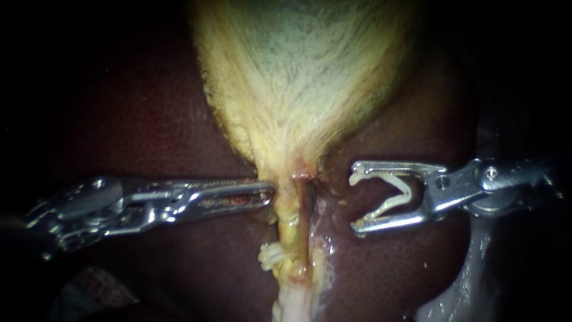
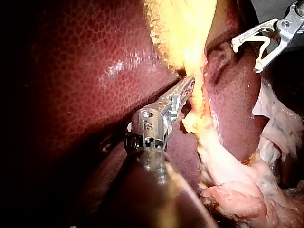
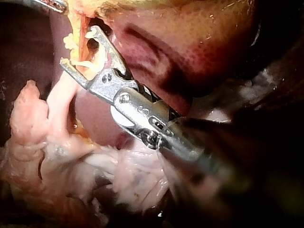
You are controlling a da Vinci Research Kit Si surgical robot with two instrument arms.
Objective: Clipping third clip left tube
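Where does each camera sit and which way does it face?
Endoscope: close, facing the pale yellow gallbladder; slender metal left instrument and right instrument show.
Left wrist: behind its own instrument, looking toward the dark red liver.
Right wrist: behind its instrument, whose jaws hold a white open clip.
All three show that clip.

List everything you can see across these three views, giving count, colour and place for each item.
Liver: one, dark red, behind everything.
Gallbladder: one, yellow-green, upper centre, narrowing downward.
Tubes: two, side by side, a yellowish left one and a thinner reddish right one, running down from the gallbladder.
Clips: one, pale, open, right of the tubes, not touching them; others, pale, closed, on the left tube.
Left instrument: one, silver, tip at the left tube's top.
Right instrument: one, silver, holding the open clip.
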